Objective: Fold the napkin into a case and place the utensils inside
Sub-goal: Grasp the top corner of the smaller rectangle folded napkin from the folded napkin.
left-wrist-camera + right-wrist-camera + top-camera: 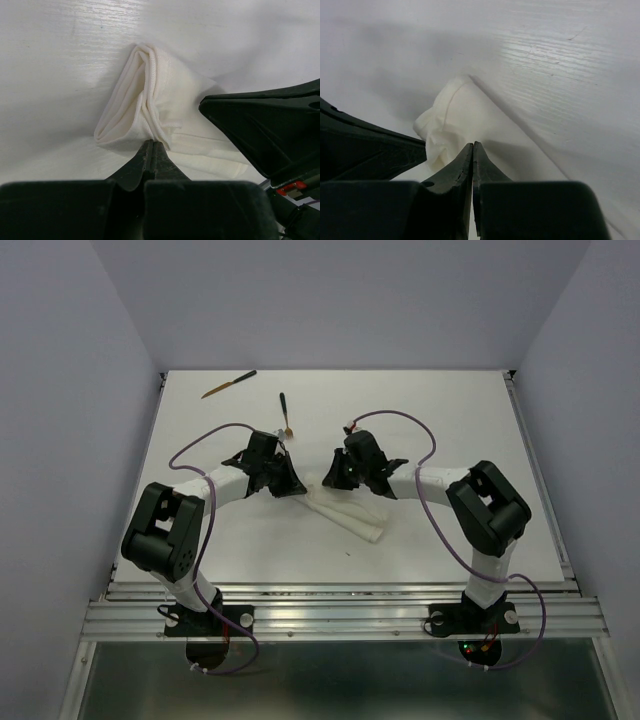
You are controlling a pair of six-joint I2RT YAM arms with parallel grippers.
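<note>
We see the napkin folded into a long strip, lying diagonally. At its far end the left gripper pinches a fold. The right gripper is closed there too, and it holds no cloth. The utensils lie beyond that end, nearer the left gripper.

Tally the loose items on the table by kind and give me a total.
utensils: 2
napkin: 1
Total: 3
</note>
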